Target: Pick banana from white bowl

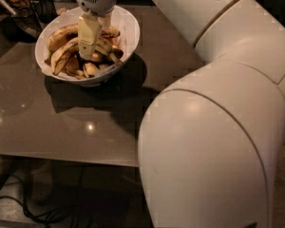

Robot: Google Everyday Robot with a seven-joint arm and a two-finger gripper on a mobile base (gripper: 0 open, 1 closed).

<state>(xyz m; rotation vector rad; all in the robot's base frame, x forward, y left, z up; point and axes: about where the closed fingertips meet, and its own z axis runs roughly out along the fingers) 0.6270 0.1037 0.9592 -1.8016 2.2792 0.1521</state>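
Observation:
The white bowl [126, 34] stands at the back left of the table and holds several bananas. The banana [61, 57] lies curved along the bowl's left front, yellow with dark blotches at its lower end. A second long banana [61, 34] with a browner top lies behind it. Short stubby pieces [91, 69] lie at the bowl's bottom. My gripper [96, 51] hangs straight down into the middle of the bowl, just right of the banana, its tip among the fruit. My large white arm [213, 127] fills the right side.
The dark grey glossy table [52, 122] has its front edge near the bottom left. A black wire holder [43, 4] and other clutter stand behind the bowl at the far left. Cables [33, 213] lie on the floor below.

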